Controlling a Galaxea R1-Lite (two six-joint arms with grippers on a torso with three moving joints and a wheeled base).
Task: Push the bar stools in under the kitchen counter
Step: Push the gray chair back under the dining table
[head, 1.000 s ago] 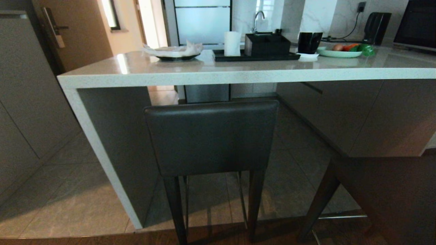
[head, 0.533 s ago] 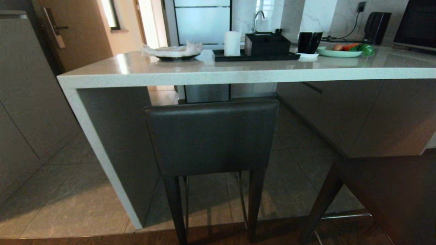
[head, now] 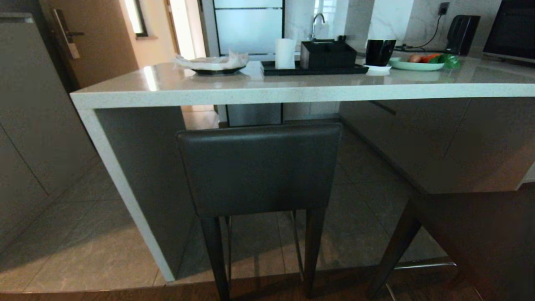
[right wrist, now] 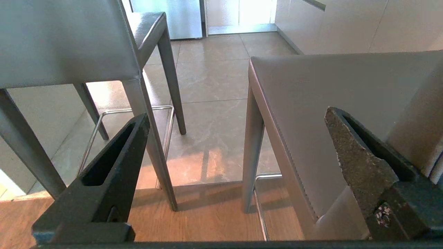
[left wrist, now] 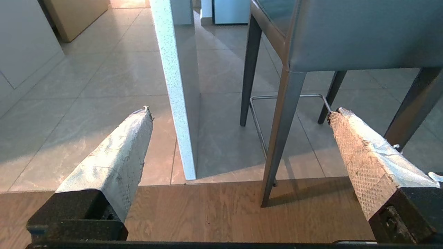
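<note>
One bar stool [head: 259,167] stands at the left end of the kitchen counter [head: 292,90], its dark padded backrest just below the slab's front edge. The other bar stool [head: 472,238] stands at the lower right, its seat out from under the counter. No arm shows in the head view. My left gripper [left wrist: 241,110] hangs open and empty above the wood floor, behind the first stool [left wrist: 360,34] and the counter's side panel [left wrist: 176,86]. My right gripper [right wrist: 237,113] is open and empty too, between the first stool [right wrist: 65,41] and the second stool's seat [right wrist: 339,97].
On the counter are a black tray [head: 313,69] with a black box and a white roll, a dish with tissue [head: 213,65], a black mug [head: 379,52] and a plate of vegetables [head: 422,62]. Grey cabinets [head: 29,125] stand left. Tile meets wood floor [head: 104,288] near me.
The right-hand stool sits slightly further right in the head view than a second ago. The counter and the other stool look the same.
</note>
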